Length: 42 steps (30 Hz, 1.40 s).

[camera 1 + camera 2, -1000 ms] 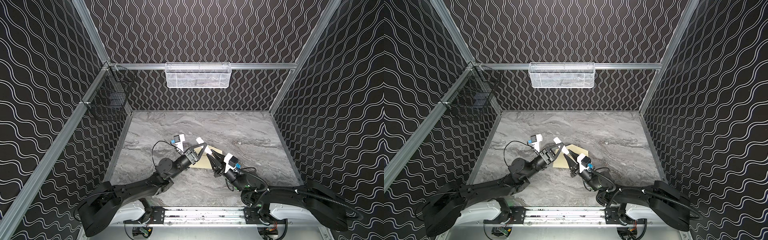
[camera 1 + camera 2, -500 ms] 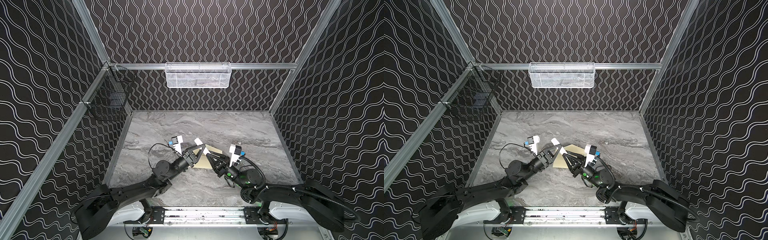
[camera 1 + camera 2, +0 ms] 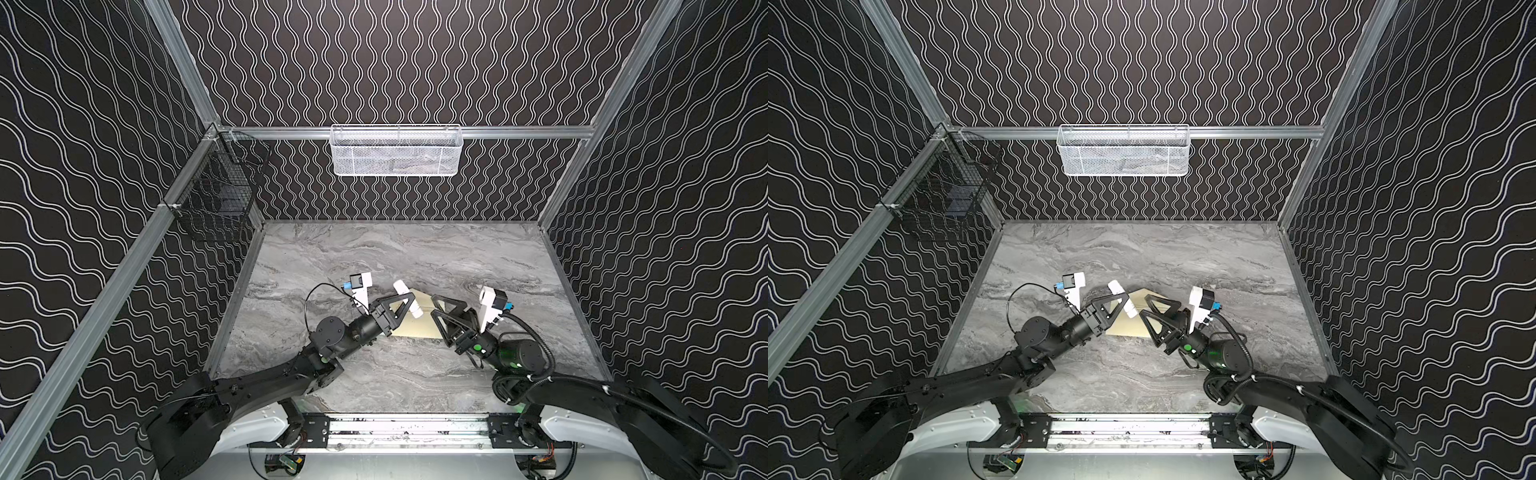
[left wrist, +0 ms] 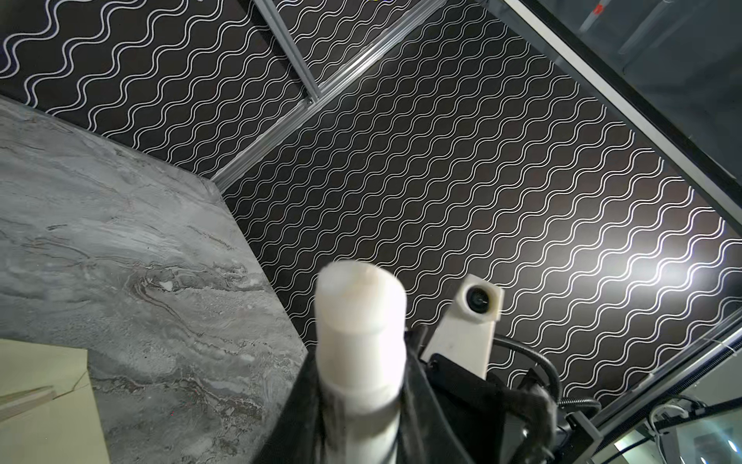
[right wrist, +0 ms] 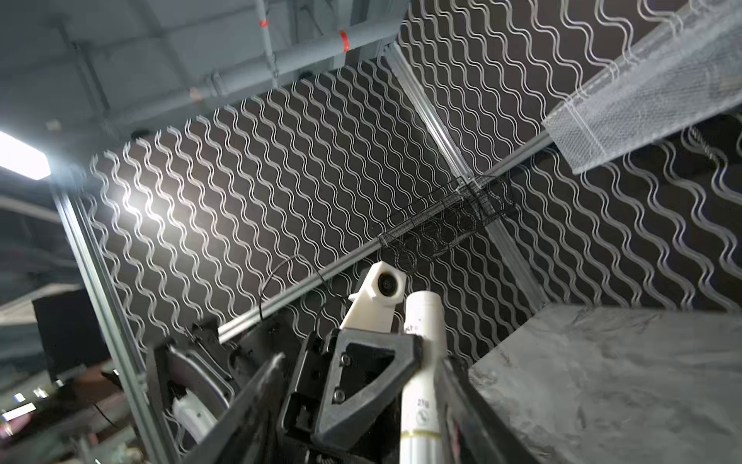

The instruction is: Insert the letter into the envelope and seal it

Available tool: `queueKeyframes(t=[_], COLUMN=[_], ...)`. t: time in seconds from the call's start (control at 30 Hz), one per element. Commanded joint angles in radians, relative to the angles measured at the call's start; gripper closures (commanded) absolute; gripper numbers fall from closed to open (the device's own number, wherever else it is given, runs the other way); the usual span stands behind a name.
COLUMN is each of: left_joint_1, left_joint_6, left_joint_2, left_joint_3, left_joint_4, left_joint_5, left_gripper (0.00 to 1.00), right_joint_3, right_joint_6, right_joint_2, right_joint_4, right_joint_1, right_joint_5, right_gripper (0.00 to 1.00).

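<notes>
Both top views show the whole cell: the left gripper (image 3: 406, 300) is clamped on a white stick (image 3: 401, 287), and the right gripper (image 3: 433, 306) stands with its jaws spread and nothing between them, its tips just beside the stick's near-right end. The envelope (image 3: 417, 326) lies flat on the table (image 3: 374, 257) directly under and between the two grippers, near the table's middle. The left wrist view alone gives the stick's blunt end (image 4: 359, 305) close up and blurred, one corner of the envelope (image 4: 40, 422) with a fold line, and the right wrist camera (image 4: 478, 301) facing it. The right wrist view alone shows the left gripper's triangular finger (image 5: 373, 373) pressed on the stick's side and printing on the stick. The envelope's near edge runs left to right, which appears to be its long axis, and its far outline narrows to a point facing the far wall. Both grippers and the stick cover much of its face. The stick's long axis slants from far left to near right. Beyond, a black wire basket (image 3: 216, 195) hangs on the left wall and a white mesh basket (image 3: 395, 153) on the far wall, both well apart from the envelope.
</notes>
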Motion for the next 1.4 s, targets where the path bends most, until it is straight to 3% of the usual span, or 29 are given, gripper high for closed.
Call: queueKeyframes(t=[0.0,0.1,0.2,0.33,0.5,0.83,1.17,1.37], left_joint_1=[0.000,0.002,0.002,0.006,0.016,0.016,0.016,0.014], left_joint_6=[-0.019,-0.020,-0.018,-0.080,-0.168,-0.209,-0.206,-0.207], left_joint_2=[0.009,-0.001,-0.022,0.000,0.067,0.105,0.096,0.099], left_joint_3=[0.034,0.046,0.063,0.055,0.057,0.068,0.055,0.054], left_joint_4=[-0.053,-0.088,-0.158,-0.139,-0.045,-0.015,0.007,0.017], left_joint_5=[0.017,0.004,-0.029,-0.084,-0.108,-0.093,-0.080,-0.066], left_gripper=[1.00,1.00,1.00,1.00,1.00,1.00,1.00,1.00], right_joint_3=[0.070,0.123,0.122,0.044,-0.019,-0.036,0.007,0.023], right_joint_6=[-0.414,-0.665,-0.879,-1.135,-1.319,-1.352,-1.290,-1.262], right_joint_2=[-0.107,-0.188,-0.214,-0.225,-0.156,0.106,0.222,0.233], right_joint_4=[-0.387,-0.587,-0.615,-0.483,-0.321,0.034,0.125,0.113], right_joint_1=[-0.003,-0.001,0.010,0.061,0.075,0.092,0.095,0.099], right_joint_5=[-0.003,0.074,0.143,0.237,0.290,0.345,0.353,0.341], right_gripper=[0.37,0.37,0.37,0.36,0.33,0.33,0.56,0.65])
